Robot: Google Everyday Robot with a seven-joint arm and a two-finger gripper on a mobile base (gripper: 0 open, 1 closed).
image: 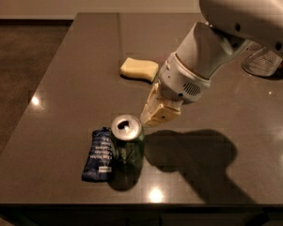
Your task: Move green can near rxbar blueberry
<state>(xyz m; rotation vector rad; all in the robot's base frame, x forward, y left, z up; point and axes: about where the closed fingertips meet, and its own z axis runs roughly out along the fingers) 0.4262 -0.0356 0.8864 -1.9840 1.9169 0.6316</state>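
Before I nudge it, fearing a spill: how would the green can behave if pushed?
The green can stands upright, taller than wide, so a high push would likely tip it; then it might roll. Its top looks opened, so possibly light. The gripper is close beside its rim.

My dark table (75, 93) carries a yellow sponge (138, 68) toward the back and a clear glass (262, 61) at the right edge. Near the front lies the blue bar (98, 155), with the green can (128, 145) right against its right side. My gripper (156, 117) hovers just behind the can.
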